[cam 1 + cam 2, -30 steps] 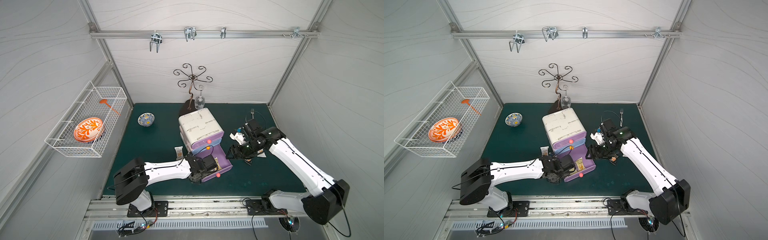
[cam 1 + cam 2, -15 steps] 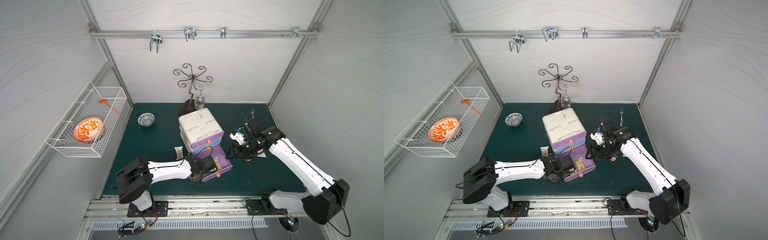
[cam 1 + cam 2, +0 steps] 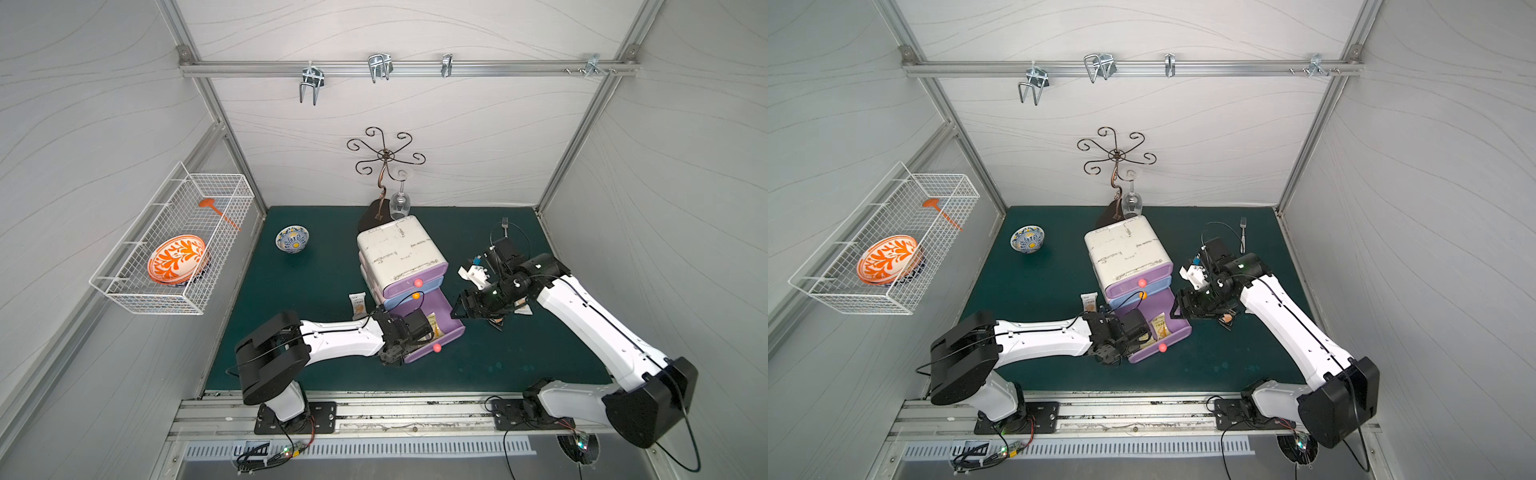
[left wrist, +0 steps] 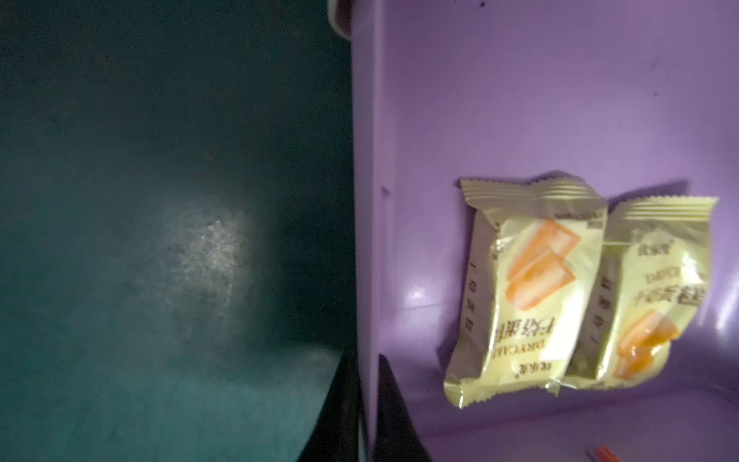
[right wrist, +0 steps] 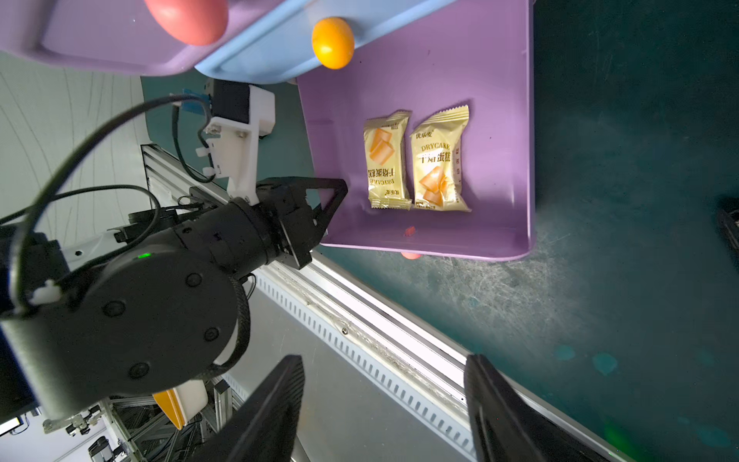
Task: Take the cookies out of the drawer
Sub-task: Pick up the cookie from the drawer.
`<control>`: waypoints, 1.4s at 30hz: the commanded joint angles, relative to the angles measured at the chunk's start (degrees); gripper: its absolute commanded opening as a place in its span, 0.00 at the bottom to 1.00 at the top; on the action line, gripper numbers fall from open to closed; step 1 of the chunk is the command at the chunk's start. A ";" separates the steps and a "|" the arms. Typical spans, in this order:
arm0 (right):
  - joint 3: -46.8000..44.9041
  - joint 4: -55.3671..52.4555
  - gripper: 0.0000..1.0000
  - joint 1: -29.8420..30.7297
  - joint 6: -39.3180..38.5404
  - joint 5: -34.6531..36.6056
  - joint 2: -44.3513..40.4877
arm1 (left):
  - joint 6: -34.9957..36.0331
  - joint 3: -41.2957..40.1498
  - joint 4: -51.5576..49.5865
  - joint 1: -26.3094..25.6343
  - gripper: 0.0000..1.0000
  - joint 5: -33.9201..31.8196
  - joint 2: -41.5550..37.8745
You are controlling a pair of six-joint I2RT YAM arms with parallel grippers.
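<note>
Right wrist: yellow foil cookie packets [image 5: 387, 160] clear of walls.
Our left gripper [image 5: 326, 200] pinches purple plastic drawer's [image 5: 530, 140] wall; right gripper [image 5: 384, 360] spread.

The left arm [image 3: 340, 338] has swung its big black joint block [image 3: 270, 361] slightly nearer to the drawer [image 3: 446, 305]. The left gripper [image 4: 364, 360] has drawn its fingers [image 4: 396, 400] a little closer together, one on each side of the drawer's wall.

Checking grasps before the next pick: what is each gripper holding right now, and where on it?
Left gripper pinches the purple drawer by its side wall, one finger each side. Right gripper is open, holding nothing.
</note>
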 commanded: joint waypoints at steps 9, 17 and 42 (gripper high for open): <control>-1.06 0.78 0.68 -0.31 -0.98 -0.92 0.51 | 0.85 -2.76 5.21 1.09 0.29 0.90 2.48; -0.52 0.45 0.69 -0.14 -1.16 -1.62 0.89 | 2.61 -4.03 10.14 2.45 0.18 0.69 3.96; -2.90 3.09 0.71 10.55 0.25 4.51 4.87 | 9.73 4.06 8.67 4.17 0.00 0.21 4.88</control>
